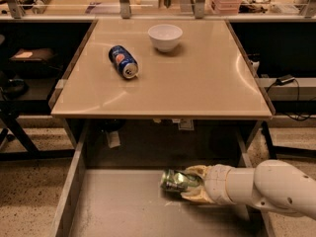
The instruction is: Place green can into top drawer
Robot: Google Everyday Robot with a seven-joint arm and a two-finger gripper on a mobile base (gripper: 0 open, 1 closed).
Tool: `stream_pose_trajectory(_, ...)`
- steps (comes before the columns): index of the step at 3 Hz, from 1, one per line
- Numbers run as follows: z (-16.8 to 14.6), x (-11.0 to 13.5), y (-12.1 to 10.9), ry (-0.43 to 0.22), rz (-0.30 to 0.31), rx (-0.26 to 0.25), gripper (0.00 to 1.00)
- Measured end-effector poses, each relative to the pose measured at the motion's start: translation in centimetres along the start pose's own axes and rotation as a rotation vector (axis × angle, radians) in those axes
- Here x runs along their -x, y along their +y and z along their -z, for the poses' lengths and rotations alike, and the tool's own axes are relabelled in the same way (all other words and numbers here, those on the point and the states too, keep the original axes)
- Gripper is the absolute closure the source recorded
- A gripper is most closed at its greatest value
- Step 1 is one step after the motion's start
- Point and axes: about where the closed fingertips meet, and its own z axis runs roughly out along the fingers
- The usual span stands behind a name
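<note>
The top drawer (67, 194) stands pulled out beneath the tan tabletop (207, 88), its grey left wall running toward the camera and its flat bottom bare on the left side. A small paper tag (113, 138) hangs in the dark space under the table, behind the drawer's left part.

Up on the tabletop, left of centre, a blue can (123, 61) with a red-white logo lies on its side, its silver end turned toward the front edge. Right of it and further back sits a white bowl (165, 36), upright and well apart from the blue can.

Down in the drawer, right of its middle, is the green can (174, 180). It lies on its side with one end pointing left, inside the drawer's walls and near the back of it. I cannot tell whether it touches the bottom or hangs just above it.

My gripper (187, 184) reaches in from the right and is opening around the right part of the green can, one pale finger above it and one below. My white arm (276, 187) stretches away to the right over the drawer's right side.

Further right, beyond the table's edge, a black power adapter (285, 79) with its cable rests on a grey shelf.
</note>
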Motion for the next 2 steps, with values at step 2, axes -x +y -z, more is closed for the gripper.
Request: stream_pose_trajectory(2,0.00,0.00,0.00,0.000,0.000,0.000,0.13)
